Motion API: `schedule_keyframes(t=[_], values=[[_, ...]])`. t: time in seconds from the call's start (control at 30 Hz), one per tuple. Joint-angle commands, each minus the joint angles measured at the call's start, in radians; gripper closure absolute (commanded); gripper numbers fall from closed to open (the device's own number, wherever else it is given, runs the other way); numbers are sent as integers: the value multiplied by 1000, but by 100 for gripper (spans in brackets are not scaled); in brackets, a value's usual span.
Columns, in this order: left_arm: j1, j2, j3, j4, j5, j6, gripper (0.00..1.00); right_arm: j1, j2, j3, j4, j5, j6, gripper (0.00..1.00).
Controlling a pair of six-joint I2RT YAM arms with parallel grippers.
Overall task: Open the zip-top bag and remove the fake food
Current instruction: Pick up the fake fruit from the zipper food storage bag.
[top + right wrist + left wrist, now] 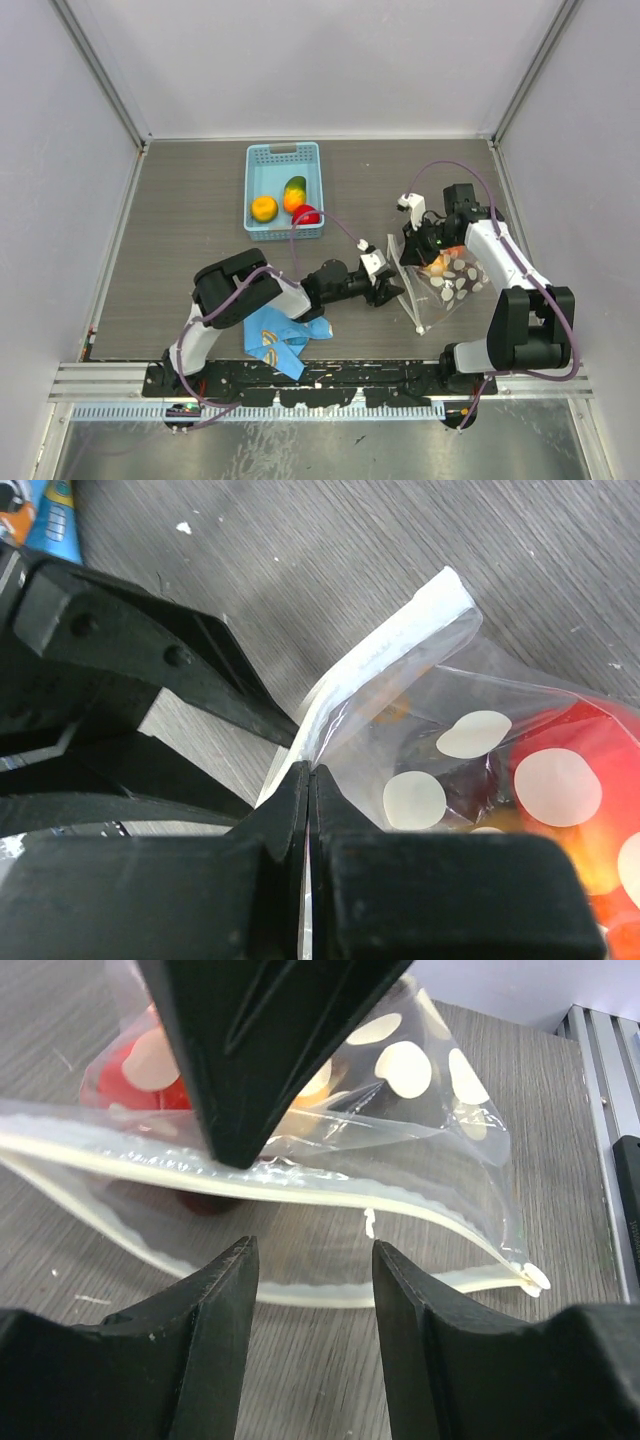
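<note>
A grey wood-grain tabletop (180, 200) spreads beneath and all around the left claw (392, 293); pale, plain walls (300, 60) close it in beyond the claw and to either side of it, with aluminium posts (100, 72) at the far corners; behind the claw a slotted aluminium rail (100, 380) edges the table; the light is soft and even, with no hard shadows.

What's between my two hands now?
The zip-top bag, mouth open, in left wrist view: right hand pinches its upper lip; lower lip lies at the left hand.
</note>
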State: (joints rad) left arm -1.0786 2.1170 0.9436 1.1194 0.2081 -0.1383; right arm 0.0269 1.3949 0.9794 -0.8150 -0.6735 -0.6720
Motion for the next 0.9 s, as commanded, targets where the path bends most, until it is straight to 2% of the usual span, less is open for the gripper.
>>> schedule_keyframes(t=[0.0, 0.17, 0.4, 0.67, 0.7, 0.8, 0.87], values=[[-22, 21, 13, 201, -19, 117, 50, 4, -42, 54, -41, -96, -32, 99], [-24, 57, 42, 201, -56, 122, 44, 2, -45, 60, -53, -116, -42, 99], [-27, 103, 78, 181, -182, 101, 23, -1, -36, 64, -72, -134, -59, 99], [-27, 151, 123, 170, -180, 88, 20, -1, -30, 81, -130, -199, -110, 99], [-28, 157, 128, 169, -174, 87, 20, -1, -28, 84, -131, -196, -111, 97], [-27, 173, 139, 174, -168, 77, 21, -15, -38, 100, -132, -172, -109, 77], [-27, 179, 138, 179, -164, 71, 22, -39, -61, 112, -129, -163, -110, 67]])
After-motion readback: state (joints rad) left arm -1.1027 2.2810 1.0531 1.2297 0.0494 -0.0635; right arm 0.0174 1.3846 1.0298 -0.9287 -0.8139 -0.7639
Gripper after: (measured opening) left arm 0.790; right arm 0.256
